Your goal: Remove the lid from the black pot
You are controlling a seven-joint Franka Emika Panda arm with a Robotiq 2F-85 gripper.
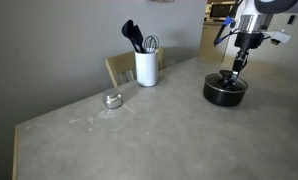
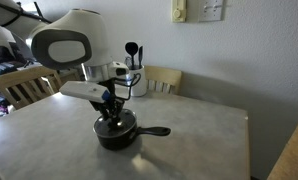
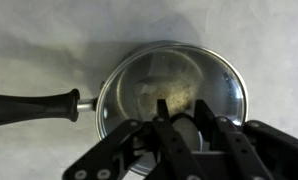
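Observation:
The black pot [image 1: 226, 94] sits near one end of the grey table, and it shows in both exterior views [image 2: 117, 135]. Its long black stick handle [image 3: 34, 105] points left in the wrist view. The glass lid [image 3: 179, 75] with its metal rim lies on the pot. My gripper [image 3: 182, 118] comes straight down over the pot's centre [image 1: 233, 72] [image 2: 111, 113]. Its two fingers are drawn in against the sides of the lid's dark knob. The knob is mostly hidden between the fingers.
A white utensil holder [image 1: 146, 68] with dark utensils stands at the table's far edge. A small silver tin [image 1: 112, 99] lies to its left. Wooden chairs [image 1: 119, 68] [image 2: 165, 78] stand behind the table, close to the wall.

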